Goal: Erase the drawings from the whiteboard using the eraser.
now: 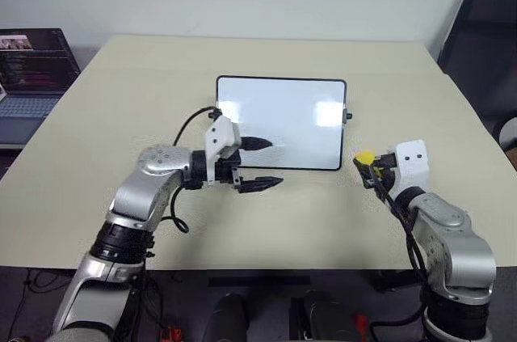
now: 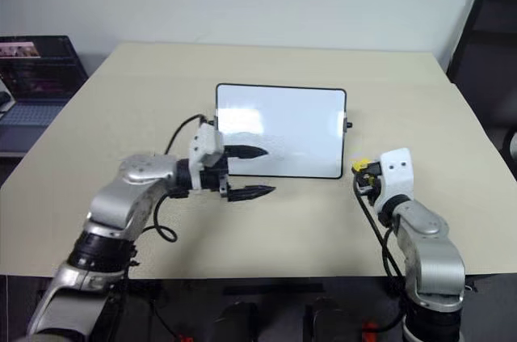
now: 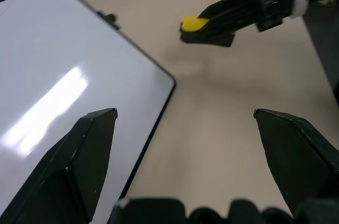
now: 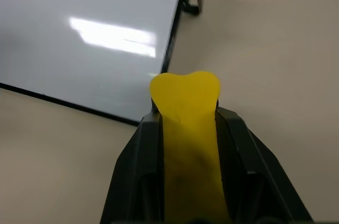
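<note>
The whiteboard point(image 1: 283, 120) stands in the middle of the table, black-framed, its face plain white with glare. The drawings are out of view. My left gripper point(image 1: 275, 164) hangs open at the board's near left part, pointing right, one finger over the white face and the other over the table just in front of the frame. My right gripper point(image 1: 367, 166) is off the board's near right corner, shut on the eraser point(image 1: 363, 157). The eraser point(image 4: 185, 107), a yellow block, sticks out between the two black fingers. From the left wrist, the eraser point(image 3: 193, 23) shows beyond the board's corner.
The beige table point(image 1: 121, 99) has bare room on every side of the board. An open laptop point(image 1: 28, 67) stands off the table's far left. A dark chair point(image 1: 485, 43) is at the far right. The table's near edge runs beneath my arms.
</note>
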